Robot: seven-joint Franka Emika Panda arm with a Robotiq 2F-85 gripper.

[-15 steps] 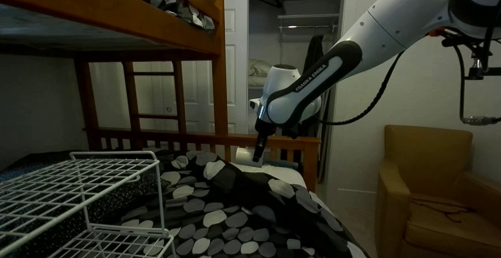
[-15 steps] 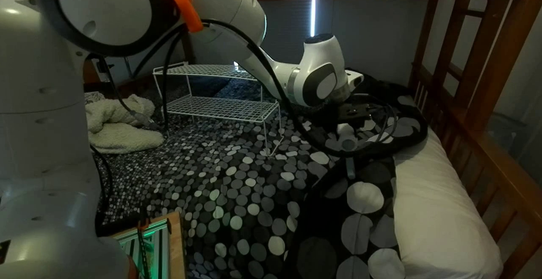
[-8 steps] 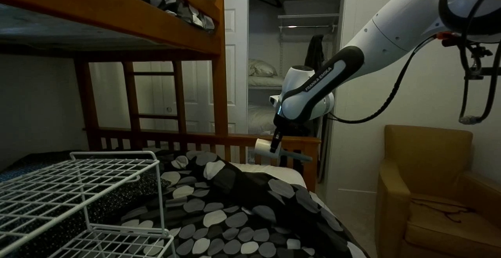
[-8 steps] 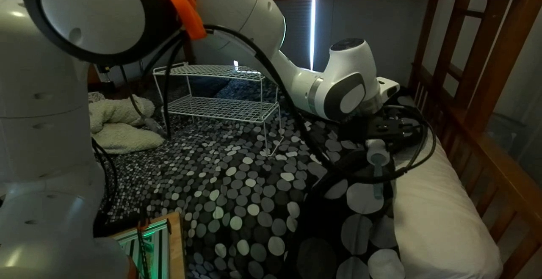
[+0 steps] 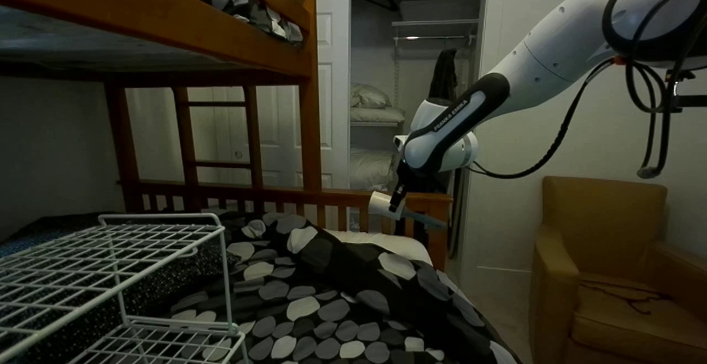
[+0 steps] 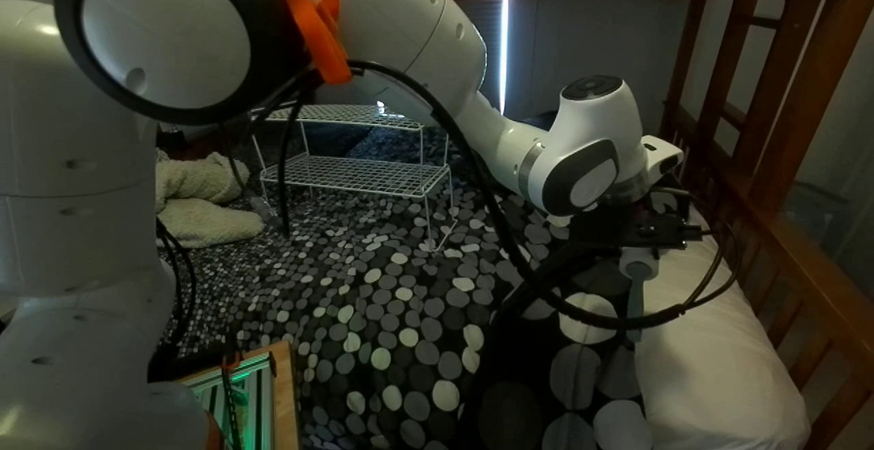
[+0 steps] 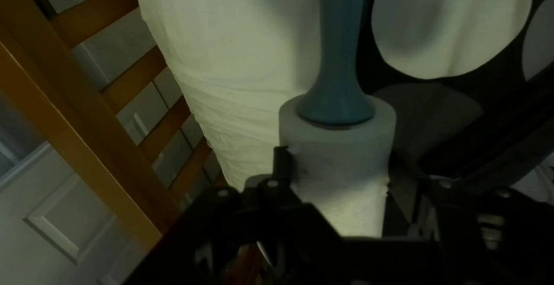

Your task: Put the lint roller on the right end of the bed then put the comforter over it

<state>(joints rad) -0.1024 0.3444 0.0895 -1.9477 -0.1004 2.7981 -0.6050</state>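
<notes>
Gripper (image 7: 339, 168), blurred, clamps lint roller (image 7: 342, 203); handle (image 7: 339, 38) cut off in wrist view.

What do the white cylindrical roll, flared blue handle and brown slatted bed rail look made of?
White roll: probably paper, matte, with a ragged side. Blue handle: likely plastic, smooth, faint sheen. Brown bed rail: seemingly varnished wood, light catching along its edge.

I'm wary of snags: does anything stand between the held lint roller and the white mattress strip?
Nothing visible does: in the wrist view, the lint roller hangs over the border where the white mattress strip meets the comforter.
</notes>
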